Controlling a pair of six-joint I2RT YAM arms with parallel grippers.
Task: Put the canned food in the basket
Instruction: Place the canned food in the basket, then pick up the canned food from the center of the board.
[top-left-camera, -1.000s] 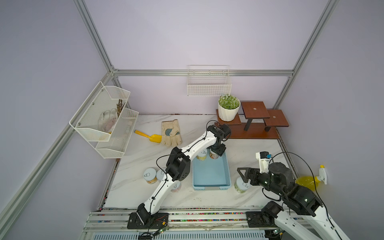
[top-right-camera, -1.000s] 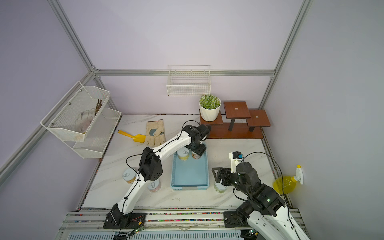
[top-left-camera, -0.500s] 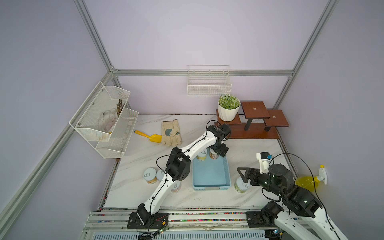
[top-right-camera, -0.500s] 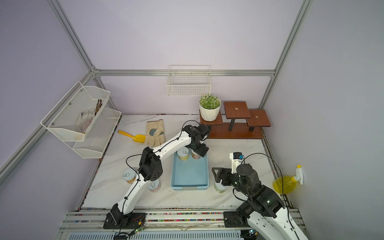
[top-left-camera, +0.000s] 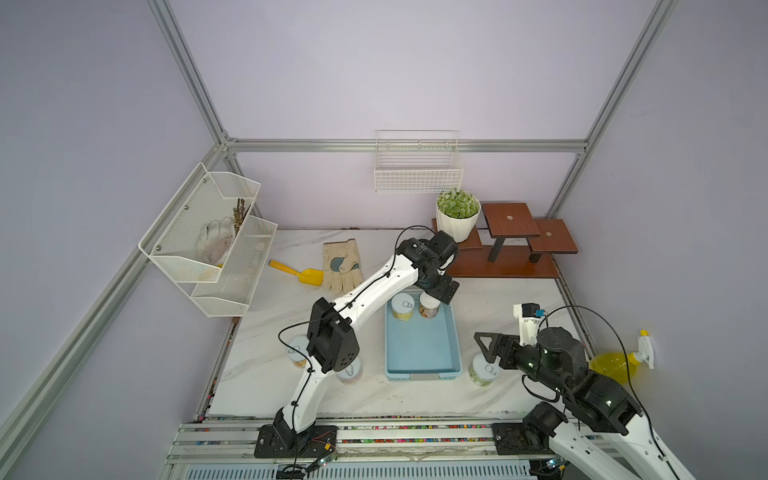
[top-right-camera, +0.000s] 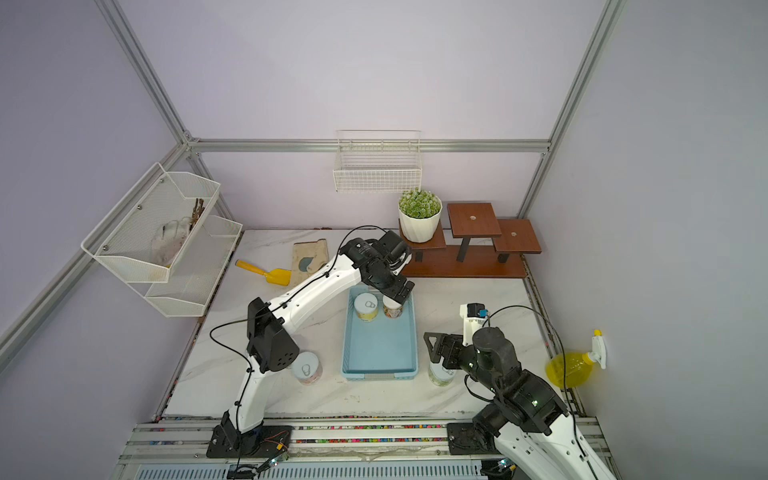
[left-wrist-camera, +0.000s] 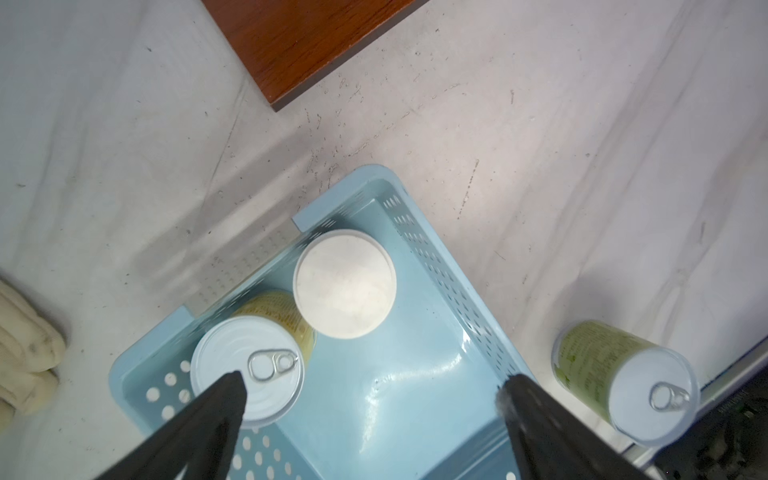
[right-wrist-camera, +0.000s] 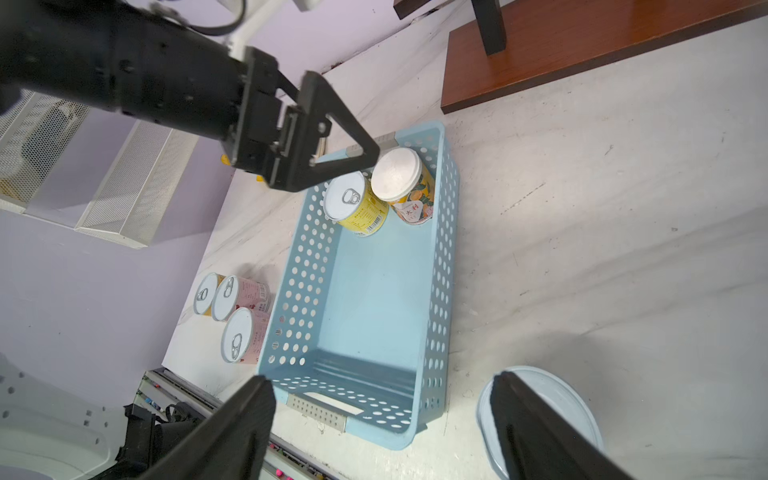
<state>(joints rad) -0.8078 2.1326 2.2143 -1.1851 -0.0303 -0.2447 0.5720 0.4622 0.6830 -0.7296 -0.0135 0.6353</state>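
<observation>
Left arm stretched over far end of basket (top-left-camera: 422, 353), wrist tipped down. Left fingers (left-wrist-camera: 216, 407) spread wide, empty, above yellow tin (left-wrist-camera: 270, 386) and flat-topped tin (left-wrist-camera: 345, 282) standing inside. Right fingers (right-wrist-camera: 528, 419) spread, empty, over green tin (top-left-camera: 482, 370) on bench (top-left-camera: 498, 299) beside basket.

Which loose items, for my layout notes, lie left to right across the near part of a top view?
Yellow-labelled round tin, pink-labelled round tin, light-blue perforated plastic basket, green-labelled round tin, yellow plastic spray bottle.

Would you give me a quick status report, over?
Left gripper open above light-blue perforated plastic basket, far end. Right gripper open beside green-label tin. Two tins in basket, four more tins on white marble table. Nothing in the way.
</observation>
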